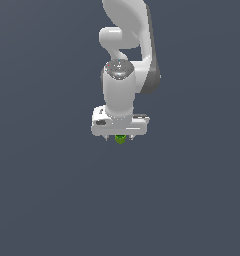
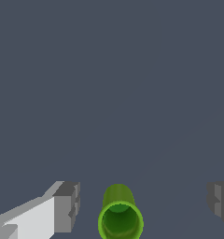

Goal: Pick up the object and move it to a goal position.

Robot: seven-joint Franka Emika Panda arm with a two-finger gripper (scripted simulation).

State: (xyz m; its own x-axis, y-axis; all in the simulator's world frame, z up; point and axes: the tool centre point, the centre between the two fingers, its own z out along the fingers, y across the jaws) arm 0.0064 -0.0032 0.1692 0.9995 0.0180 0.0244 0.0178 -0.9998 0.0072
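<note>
The object [image 1: 120, 139] is a tiny bright green stubby cup, peeking out just under the white hand of the arm in the exterior view. In the wrist view the object [image 2: 119, 215] shows as a hollow green cylinder with its open mouth towards the camera. It lies between the two grey fingertips [image 2: 67, 205], nearer to one of them, and touches neither. My gripper [image 1: 121, 136] [image 2: 143, 203] is open, with its jaws spread wide on either side of the cup. The arm's body hides most of the fingers in the exterior view.
A plain dark grey-blue surface [image 1: 52, 190] fills both views. No other object or marker shows.
</note>
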